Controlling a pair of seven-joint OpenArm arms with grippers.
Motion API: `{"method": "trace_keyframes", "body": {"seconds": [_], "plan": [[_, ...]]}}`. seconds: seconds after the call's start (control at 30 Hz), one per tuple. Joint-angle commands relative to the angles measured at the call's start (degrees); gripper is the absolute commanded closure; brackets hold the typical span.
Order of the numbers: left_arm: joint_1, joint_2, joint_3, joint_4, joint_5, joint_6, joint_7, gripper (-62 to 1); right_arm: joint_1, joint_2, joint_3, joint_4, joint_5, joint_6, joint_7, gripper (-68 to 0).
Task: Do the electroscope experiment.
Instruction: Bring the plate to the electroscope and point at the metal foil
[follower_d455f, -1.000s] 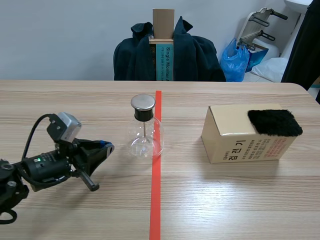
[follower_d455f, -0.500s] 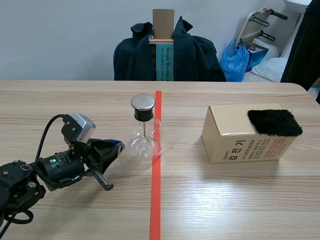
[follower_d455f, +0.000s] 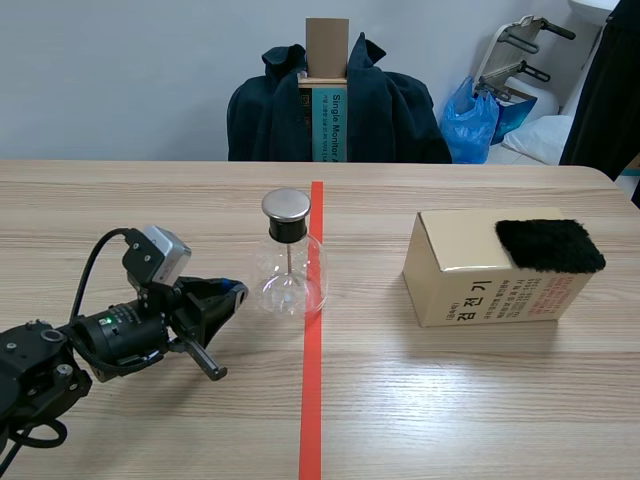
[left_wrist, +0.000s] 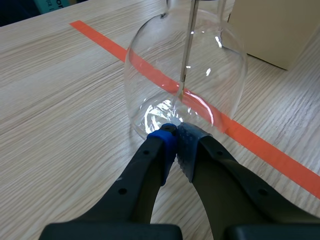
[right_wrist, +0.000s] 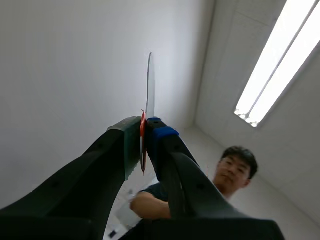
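Where the red line (follower_d455f: 312, 400) crosses the bench (follower_d455f: 450, 400), one glass flask (follower_d455f: 290, 275) stands, with one box (follower_d455f: 480, 280) well apart bearing one black fur pad (follower_d455f: 550, 245). Left tool (left_wrist: 175, 131) is clenched on nothing, its tips at the flask's base, perhaps touching. Right tool (right_wrist: 145, 122), aimed at the ceiling (right_wrist: 240, 55), grasps what seems one thin pale paddle with a red handle.

The cardboard box (follower_d455f: 470, 290) has black Korean letters "검전기" on its front; the teal box (follower_d455f: 330, 125) behind reads "Single Monitor".

Left claw (left_wrist: 174, 135) closed; right claw (right_wrist: 145, 131) upturned, clamping thin object.
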Motion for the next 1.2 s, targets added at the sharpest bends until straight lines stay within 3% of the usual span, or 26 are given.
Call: {"method": "trace_keyframes", "body": {"seconds": [0.0, 0.2, 0.37, 0.7, 0.93, 1.17], "plan": [[-0.7, -0.3, -0.6, 1.0, -0.6, 0.4, -1.0, -3.2, 0.9, -0.6, -1.8, -2.5, -3.0, -0.6, 0.0, -0.8], [-0.6, -0.3, -0.6, 1.0, -0.6, 0.5, -1.0, -3.2, 2.0, -10.3, -10.4, -16.0, -20.9, -0.6, -0.2, -0.8], [-0.6, -0.3, -0.6, 1.0, -0.6, 0.5, -1.0, -3.2, 2.1, -16.9, -10.8, -26.5, -28.3, -0.6, 2.6, -0.8], [-0.6, -0.3, -0.6, 1.0, -0.6, 0.5, -1.0, -3.2, 2.1, -19.6, -10.8, -34.7, -31.3, -0.2, 8.0, -0.8], [-0.6, -0.3, -0.6, 1.0, -0.6, 0.5, -1.0, -3.2, 2.0, -19.8, -10.8, -35.7, -31.3, 4.6, 9.0, -0.8], [-0.6, -0.3, -0.6, 1.0, -0.6, 0.5, -1.0, -3.2, 1.7, -19.7, -10.8, -35.9, -31.3, 7.1, 11.3, -0.8]]}}
